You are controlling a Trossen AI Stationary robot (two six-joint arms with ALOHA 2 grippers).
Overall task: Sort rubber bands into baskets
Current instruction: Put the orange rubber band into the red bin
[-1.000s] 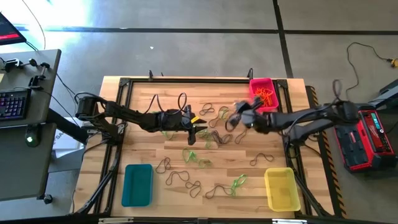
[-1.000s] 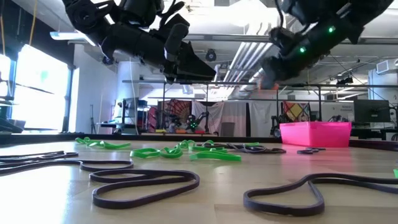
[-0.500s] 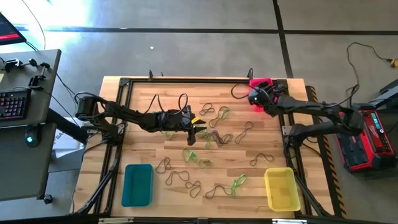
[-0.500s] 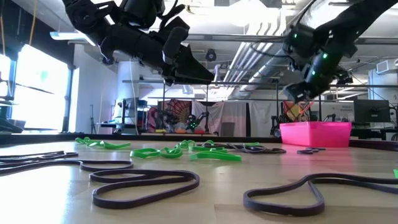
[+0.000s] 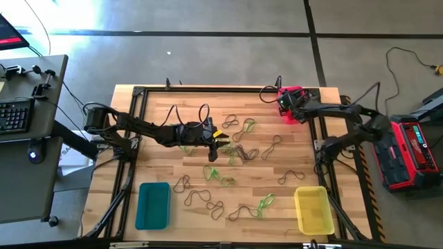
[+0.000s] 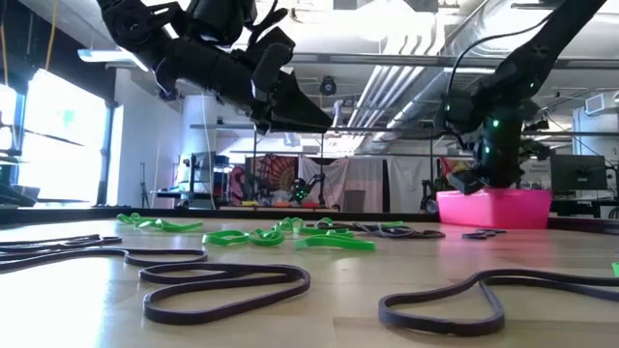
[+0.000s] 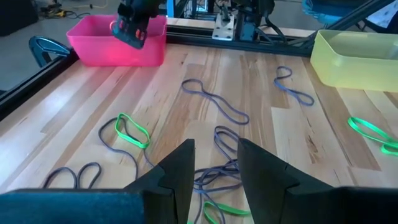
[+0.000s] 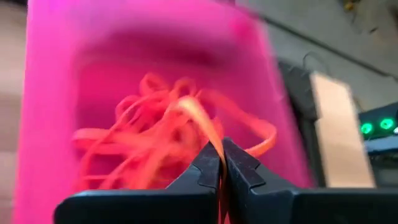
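Note:
My right gripper [image 8: 222,158] hangs over the pink-red basket [image 5: 284,90] at the table's far right corner, shut on an orange rubber band [image 8: 198,117]. A heap of orange bands [image 8: 134,140] lies in that basket. My left gripper [image 7: 214,171] hovers open above the table's middle, over dark bands [image 7: 214,106] and green bands [image 7: 130,129], with nothing between its fingers. More green bands [image 5: 220,176] and dark bands [image 5: 208,200] lie flat on the wood. The teal basket [image 5: 153,205] and yellow basket [image 5: 313,209] stand near the front edge. My right gripper pinches one orange band [image 8: 210,138] between its two fingertips. The fingers slant down into the pink-red basket from above. The band runs from the tips toward the orange heap. Whether its far end rests on the heap I cannot tell.
A black metal frame [image 5: 138,93] borders the wooden table. The pink-red basket's wall [image 6: 493,208] stands at the far right in the low view. Dark bands [image 6: 227,280] lie close to the front edge. A red device [image 5: 412,152] sits beyond the table's right side.
My right gripper has swung from the table's middle toward the far right corner and sunk over the pink-red basket, tipping its fingers downward. It stayed shut and brought the orange band with it.

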